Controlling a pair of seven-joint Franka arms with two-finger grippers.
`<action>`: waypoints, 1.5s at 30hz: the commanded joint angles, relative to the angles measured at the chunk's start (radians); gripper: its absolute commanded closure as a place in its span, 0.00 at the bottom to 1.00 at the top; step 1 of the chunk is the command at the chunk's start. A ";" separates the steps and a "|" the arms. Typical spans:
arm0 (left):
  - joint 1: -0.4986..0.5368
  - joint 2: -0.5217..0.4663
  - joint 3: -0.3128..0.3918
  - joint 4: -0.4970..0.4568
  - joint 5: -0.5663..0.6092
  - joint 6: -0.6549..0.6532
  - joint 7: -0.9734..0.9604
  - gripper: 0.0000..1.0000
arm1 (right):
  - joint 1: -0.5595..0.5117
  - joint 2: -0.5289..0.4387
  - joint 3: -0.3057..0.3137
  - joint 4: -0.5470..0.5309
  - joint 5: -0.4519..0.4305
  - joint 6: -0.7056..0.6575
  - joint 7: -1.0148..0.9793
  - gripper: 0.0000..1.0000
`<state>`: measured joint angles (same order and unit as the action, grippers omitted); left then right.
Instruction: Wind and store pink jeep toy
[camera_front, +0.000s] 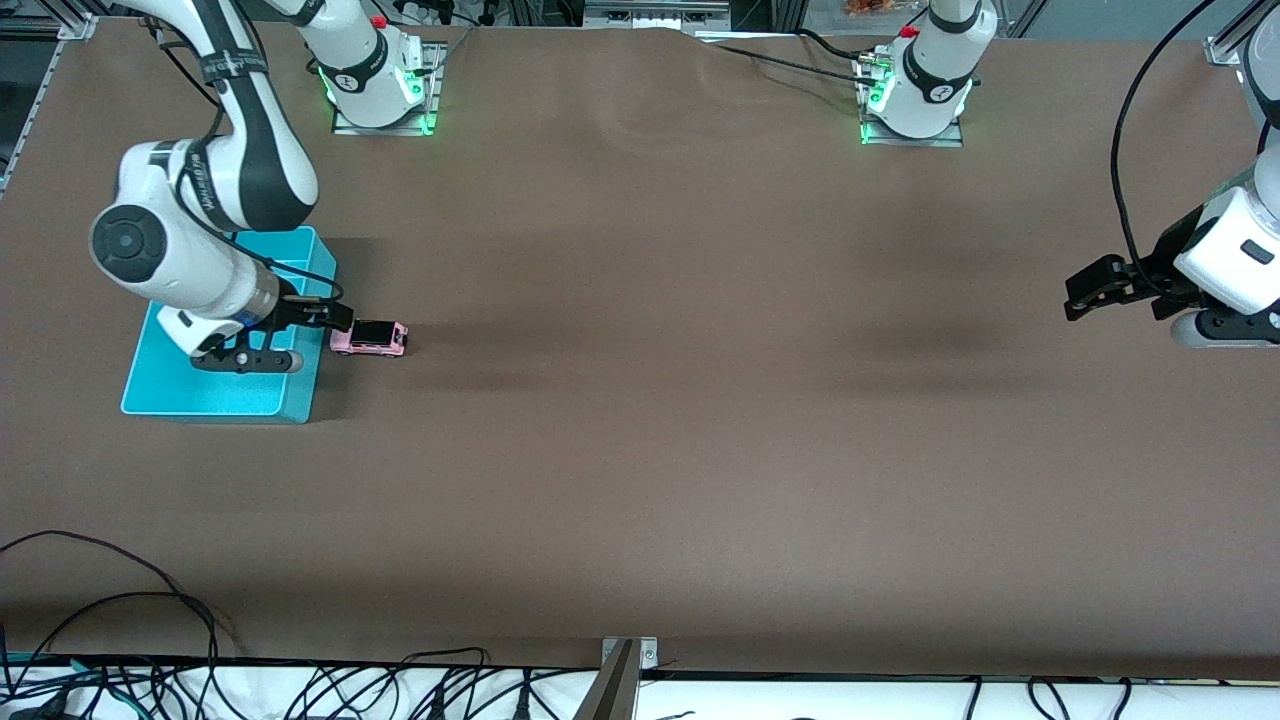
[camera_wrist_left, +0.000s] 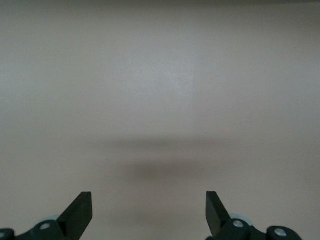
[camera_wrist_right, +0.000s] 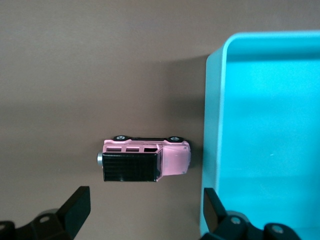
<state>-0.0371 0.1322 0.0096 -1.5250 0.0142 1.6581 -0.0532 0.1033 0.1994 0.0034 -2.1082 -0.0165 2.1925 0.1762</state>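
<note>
A: Front view, entry one. Pink jeep toy (camera_front: 369, 338) stands on its wheels on the brown counter (camera_front: 700, 400), just beside the teal bin (camera_front: 215, 395), on the side facing the left arm's end. Bin sits toward the right arm's end of the counter

B: Right pincer (camera_front: 262, 345)?

A: Hangs over the bin's edge next to the jeep, holding nothing. Left pincer (camera_front: 1085, 295) hovers over bare counter at the left arm's end, well apart from jeep and bin; that arm waits

B: Left wrist view?

A: Only plain counter under the left pincer (camera_wrist_left: 149, 210). Its two dark fingertips (camera_wrist_left: 80, 210) stand spread wide, nothing between them

B: Right wrist view?

A: Looking straight down. Jeep (camera_wrist_right: 145, 159) seen from above: light pink body, black roof, two small black wheels showing along one side. One end of it lies close to the bin wall (camera_wrist_right: 212, 130); whether they touch, cannot tell. Right pincer (camera_wrist_right: 145, 212) spread wide, empty, one fingertip (camera_wrist_right: 77, 205) over bare counter, the other at the bin's rim. Bin interior seen here is plain teal
</note>
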 joint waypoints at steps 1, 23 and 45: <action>0.005 -0.002 -0.002 -0.001 -0.016 -0.001 0.026 0.00 | -0.008 -0.037 0.012 -0.088 0.009 0.088 0.150 0.00; 0.003 -0.002 -0.002 -0.009 -0.014 -0.007 0.026 0.00 | -0.002 0.037 0.053 -0.196 -0.006 0.266 0.936 0.00; 0.003 -0.002 -0.002 -0.009 -0.014 -0.006 0.026 0.00 | -0.008 0.078 0.052 -0.245 0.001 0.460 1.141 0.00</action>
<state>-0.0374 0.1392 0.0094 -1.5251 0.0142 1.6570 -0.0525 0.1036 0.2849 0.0517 -2.3576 -0.0167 2.6265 1.2973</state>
